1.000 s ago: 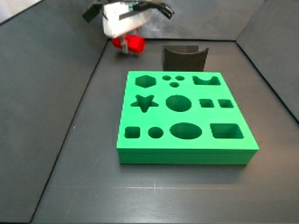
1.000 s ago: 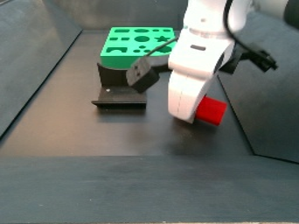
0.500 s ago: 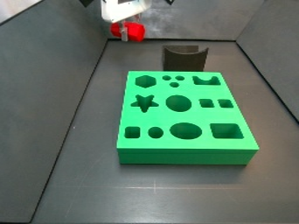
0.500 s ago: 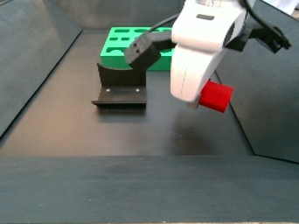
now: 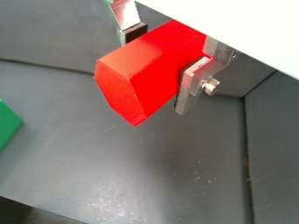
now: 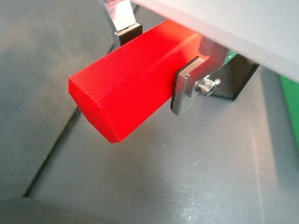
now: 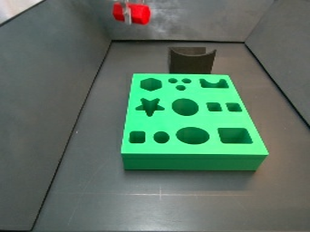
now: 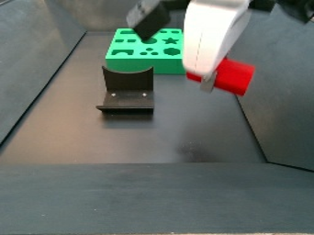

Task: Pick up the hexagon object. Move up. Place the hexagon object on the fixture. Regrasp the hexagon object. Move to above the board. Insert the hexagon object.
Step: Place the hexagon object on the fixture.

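Note:
My gripper (image 5: 162, 61) is shut on the hexagon object (image 5: 142, 77), a bright red prism that juts out past the silver fingers (image 6: 184, 86) in both wrist views. In a side view the gripper (image 8: 218, 78) holds the hexagon object (image 8: 233, 78) well above the dark floor, to the right of the fixture (image 8: 125, 95). In a side view the hexagon object (image 7: 132, 13) is at the picture's upper edge, beyond the fixture (image 7: 190, 60) and the green board (image 7: 194, 161). Most of the gripper is cut off there.
The board (image 8: 120, 50) lies behind the fixture, with many shaped cut-outs in its top. Grey walls enclose the dark floor on both sides. A green corner of the board (image 5: 6, 122) shows in a wrist view.
The gripper has risen steadily with the hexagon object in it, from just above the floor to well above it. The board and fixture have not moved.

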